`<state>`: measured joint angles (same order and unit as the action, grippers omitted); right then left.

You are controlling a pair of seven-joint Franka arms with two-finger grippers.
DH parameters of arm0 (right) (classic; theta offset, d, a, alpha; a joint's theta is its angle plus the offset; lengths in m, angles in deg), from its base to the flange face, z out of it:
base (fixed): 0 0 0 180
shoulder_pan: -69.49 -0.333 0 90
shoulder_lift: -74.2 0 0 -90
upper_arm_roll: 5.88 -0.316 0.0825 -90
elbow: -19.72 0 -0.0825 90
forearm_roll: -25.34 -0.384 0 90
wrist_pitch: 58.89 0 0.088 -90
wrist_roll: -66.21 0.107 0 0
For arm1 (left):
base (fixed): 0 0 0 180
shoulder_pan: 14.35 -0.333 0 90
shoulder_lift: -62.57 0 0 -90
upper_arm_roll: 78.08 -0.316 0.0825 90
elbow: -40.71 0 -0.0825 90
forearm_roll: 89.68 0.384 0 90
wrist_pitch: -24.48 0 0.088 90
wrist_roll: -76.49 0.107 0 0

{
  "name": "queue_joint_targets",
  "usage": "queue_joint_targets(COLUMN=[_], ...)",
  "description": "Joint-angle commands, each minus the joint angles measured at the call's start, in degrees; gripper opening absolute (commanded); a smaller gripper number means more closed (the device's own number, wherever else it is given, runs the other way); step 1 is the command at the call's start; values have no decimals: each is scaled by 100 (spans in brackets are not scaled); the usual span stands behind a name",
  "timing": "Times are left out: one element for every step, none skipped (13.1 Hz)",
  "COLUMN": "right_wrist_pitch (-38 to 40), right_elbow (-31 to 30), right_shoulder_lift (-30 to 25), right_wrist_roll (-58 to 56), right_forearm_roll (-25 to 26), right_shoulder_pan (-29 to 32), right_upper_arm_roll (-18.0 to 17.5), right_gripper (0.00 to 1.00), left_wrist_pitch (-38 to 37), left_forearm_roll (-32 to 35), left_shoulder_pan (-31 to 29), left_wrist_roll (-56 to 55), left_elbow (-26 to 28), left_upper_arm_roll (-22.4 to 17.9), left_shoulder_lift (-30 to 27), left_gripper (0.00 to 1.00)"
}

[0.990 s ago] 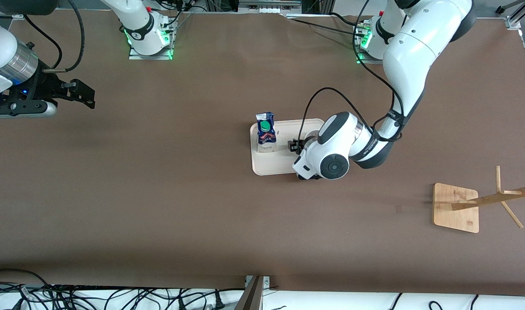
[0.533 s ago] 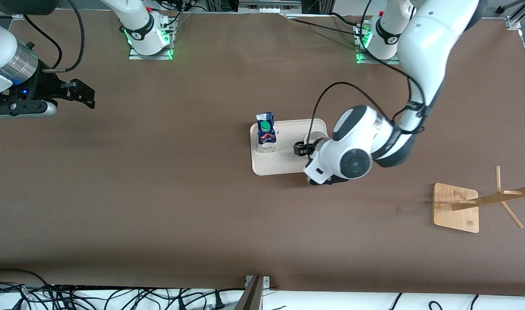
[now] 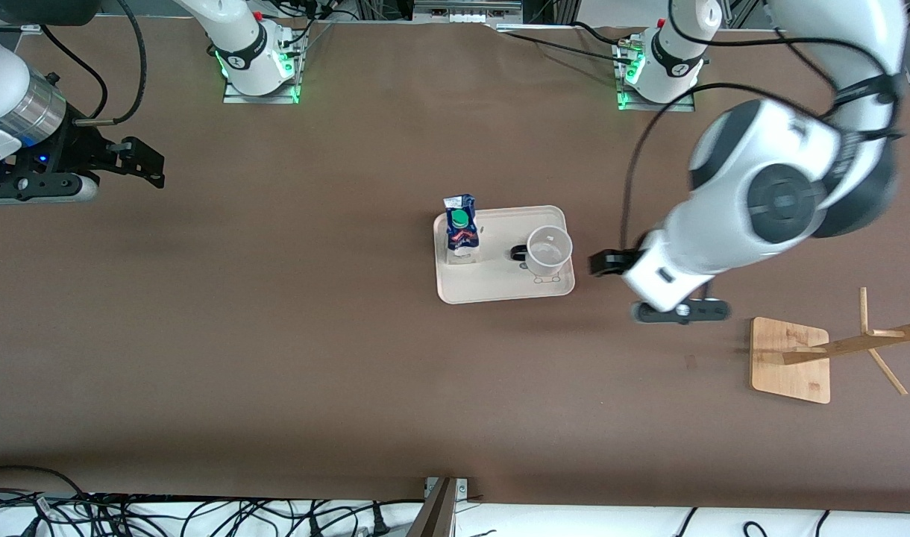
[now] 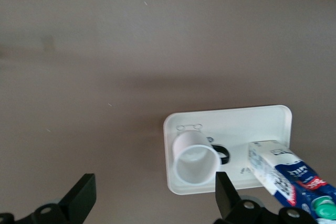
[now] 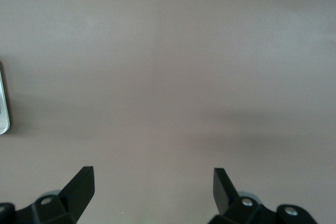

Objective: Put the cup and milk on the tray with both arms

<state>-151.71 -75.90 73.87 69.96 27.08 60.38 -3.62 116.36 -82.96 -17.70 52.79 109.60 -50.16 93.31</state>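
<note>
I see the cup [image 3: 550, 252] standing upright on the tray [image 3: 500, 292], at the tray's end toward the left arm's side of the table, its black handle pointing to 9 o'clock in the front view, toward the milk [image 3: 461, 230]. The milk stands upright at the tray's other end, cap up. The two are apart, both inside the rim.

A second ago the left arm's wrist covered the cup, with the gripper down at it; half a second ago it had begun to pull off. Now the left gripper [image 3: 634, 287] is clear of the tray, up over bare table between the tray and the wooden rack [image 3: 791, 360], and the cup stands free and whole in view. The left wrist view shows its fingers [image 4: 81, 200] spread wide with nothing between them, the cup [image 4: 195, 160] and tray [image 4: 231, 119] well below.

The right gripper [image 3: 138, 160] has not moved across the three front frames; it waits over the table at the right arm's end, its fingers [image 5: 79, 184] wide apart and empty over brown surface.

The left arm is smeared by motion in the front view, so its gripper's outline is hard to read there. The cup's face is not visible. In the left wrist view the milk [image 4: 289, 174] is cut off at the edge. The rack's post reaches the edge of the front view at 3 o'clock.
</note>
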Motion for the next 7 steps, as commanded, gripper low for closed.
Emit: queue_joint_targets(right_wrist_pitch=[106, 106, 106, 106, 106, 106, 115], right_elbow=[96, 96, 96, 96, 96, 96, 87], right_shoulder_lift=[24, 24, 24, 24, 24, 24, 15], right_wrist_roll=[20, 20, 12, 20, 12, 12, 20], right_forearm_roll=[37, 37, 37, 37, 37, 37, 37], right_shoulder_pan=[59, 59, 59, 59, 59, 59, 59], right_upper_arm_roll=[-68, -68, -68, -68, -68, -68, -68], right_gripper=[100, 100, 100, 100, 100, 100, 100], left_wrist_pitch=[-65, -83, -83, -83, -92, -127, -144], left_forearm_roll=[119, 137, 172, 294, 330, 321, 313], left_shoulder_pan=[-324, -403, -421, -534, -648, -728, -911], left_wrist_roll=[630, 622, 630, 709, 988, 1286, 1420], left_elbow=[72, 106, 107, 107, 133, 264, 491], left_upper_arm_roll=[-6, -15, -24, -6, 11, 3, 11], left_shoulder_lift=[-365, -576, -647, -718, -771, -971, -1113], left_gripper=[100, 100, 100, 100, 100, 100, 100])
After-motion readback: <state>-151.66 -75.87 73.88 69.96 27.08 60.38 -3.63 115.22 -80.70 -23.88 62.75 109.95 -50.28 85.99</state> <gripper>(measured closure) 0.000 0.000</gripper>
